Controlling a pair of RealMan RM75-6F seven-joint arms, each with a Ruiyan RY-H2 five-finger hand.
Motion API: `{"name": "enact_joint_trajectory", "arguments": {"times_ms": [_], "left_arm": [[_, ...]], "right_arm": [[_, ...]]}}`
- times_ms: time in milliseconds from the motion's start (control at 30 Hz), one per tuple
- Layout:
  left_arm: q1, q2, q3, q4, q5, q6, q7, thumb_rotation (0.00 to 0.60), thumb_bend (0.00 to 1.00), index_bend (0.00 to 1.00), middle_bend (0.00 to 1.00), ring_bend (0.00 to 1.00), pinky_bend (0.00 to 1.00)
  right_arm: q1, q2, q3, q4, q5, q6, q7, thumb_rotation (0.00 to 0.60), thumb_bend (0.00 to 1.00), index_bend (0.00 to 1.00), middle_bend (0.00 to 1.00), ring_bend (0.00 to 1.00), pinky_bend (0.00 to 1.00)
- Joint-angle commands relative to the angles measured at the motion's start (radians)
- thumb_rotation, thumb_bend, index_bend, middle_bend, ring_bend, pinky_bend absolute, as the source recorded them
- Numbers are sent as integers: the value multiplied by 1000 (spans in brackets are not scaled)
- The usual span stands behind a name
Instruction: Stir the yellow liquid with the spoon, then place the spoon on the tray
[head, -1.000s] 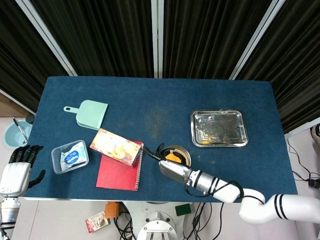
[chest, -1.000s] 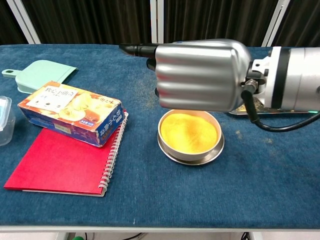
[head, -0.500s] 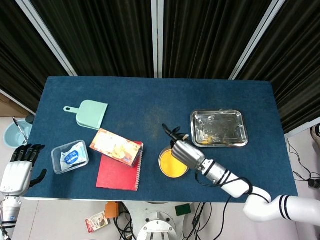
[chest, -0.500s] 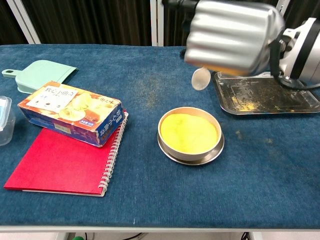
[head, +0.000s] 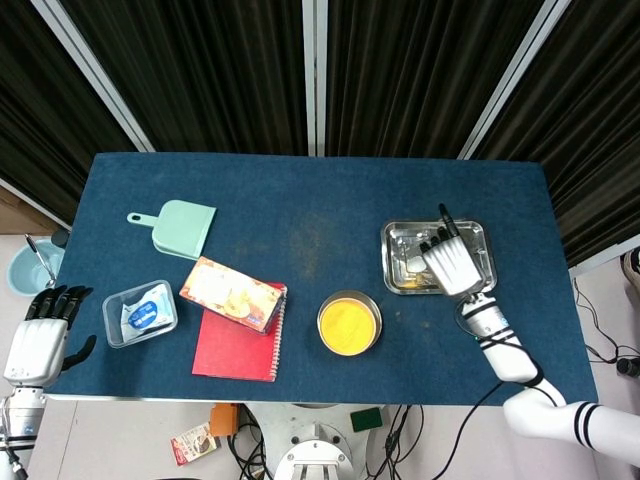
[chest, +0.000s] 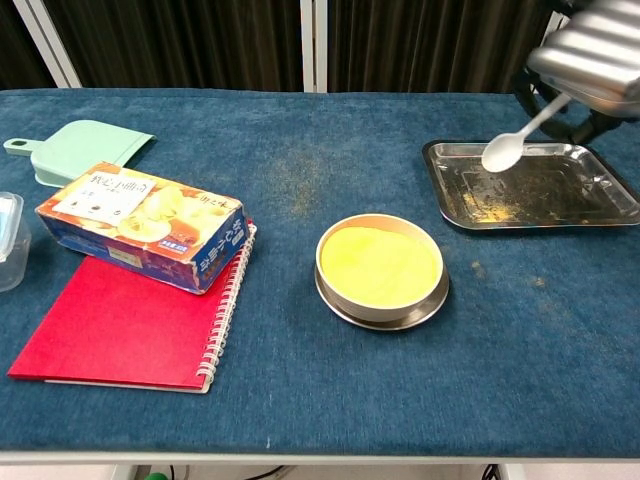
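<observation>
A round metal bowl (head: 349, 323) (chest: 381, 270) of yellow liquid sits near the table's front, middle. My right hand (head: 451, 262) (chest: 595, 55) hovers above the steel tray (head: 479, 282) (chest: 590, 205) at the right and holds a white spoon (chest: 512, 140). The spoon's bowl (head: 413, 263) hangs over the tray's left part, slanting down to the left. My left hand (head: 40, 335) hangs off the table's left front corner with its fingers apart and nothing in it; it is absent from the chest view.
A snack box (head: 233, 294) (chest: 142, 226) lies on a red spiral notebook (head: 240, 347) (chest: 125, 326). A mint dustpan (head: 179, 226) (chest: 72, 148) is at the back left, a clear container (head: 139, 313) at the front left. A blue cup (head: 28, 268) stands off the table's left edge.
My right hand has lifted the spoon out of the bowl and carried it right and back, from above the bowl to above the tray. The left hand has hardly moved.
</observation>
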Motion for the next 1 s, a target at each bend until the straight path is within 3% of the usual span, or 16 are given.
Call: {"name": "enact_joint_trajectory", "arguments": {"times_ms": [33,167,300,467,600,833,1000], "left_arm": [[-4,1,0,-9,2,-4,11,600,275,162,155,98,121],[-5,5,-1,-23,2,-2,22,600,275,162,155,98,120],[-5,11,0,-34,2,1,32,600,276,162,155,98,121],[-4,24,-2,-42,1,6,36,600,276,161,155,98,120],[-9,32,-8,-48,0,5,34,600,275,161,155,98,120],[-20,40,-17,-50,-2,0,27,600,275,161,155,98,120],[-28,43,-26,-54,-4,-1,23,600,275,161,155,98,120]], "right_arm": [[-26,-82,15,152,85,-51,208,600,474,869,553,360,0],[-10,-145,40,242,139,-107,317,600,469,771,493,321,0],[4,-174,64,267,222,-174,370,600,443,509,371,217,0],[-4,-124,67,198,285,-174,338,600,373,311,260,127,0],[-31,-15,68,58,336,-144,306,600,345,178,208,80,0],[-174,212,45,-178,238,38,418,600,329,129,183,55,0],[-342,315,-33,-236,65,216,625,600,359,109,138,13,0]]}}
